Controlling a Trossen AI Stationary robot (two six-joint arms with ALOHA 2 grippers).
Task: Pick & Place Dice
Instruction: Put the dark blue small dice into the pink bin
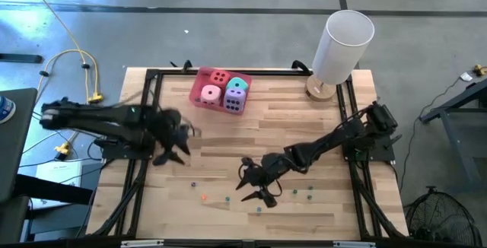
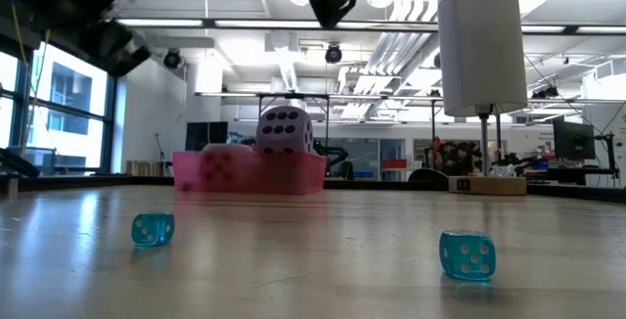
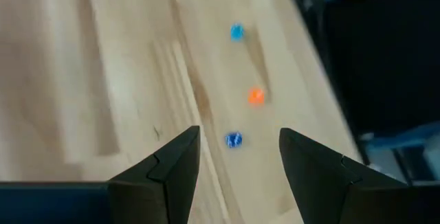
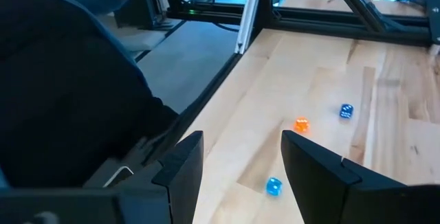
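Four large soft dice lie in the pink tray (image 1: pixel 199 96) at the table's far side: red (image 1: pixel 219 76), teal (image 1: pixel 238 84), pink (image 1: pixel 211 94) and purple (image 1: pixel 234 101). Tiny dice are scattered on the near part of the wooden table: a blue one (image 1: pixel 192 185), an orange one (image 1: pixel 203 197), a teal one (image 1: pixel 227 199) and several more toward the right (image 1: pixel 308 194). My left gripper (image 1: pixel 179 138) hovers open over the left of the table, above the tiny blue die (image 3: pixel 234 139). My right gripper (image 1: pixel 251 189) hovers open near the middle front, by the tiny teal die.
A white cylinder (image 1: pixel 344 46) on a wooden foot (image 1: pixel 318 90) stands at the far right corner. A black frame (image 1: pixel 149 88) runs round the table's edges. Two tiny teal dice (image 2: pixel 154 228) (image 2: pixel 468 254) lie close to the low camera. Bare wood lies between the tray and the tiny dice.
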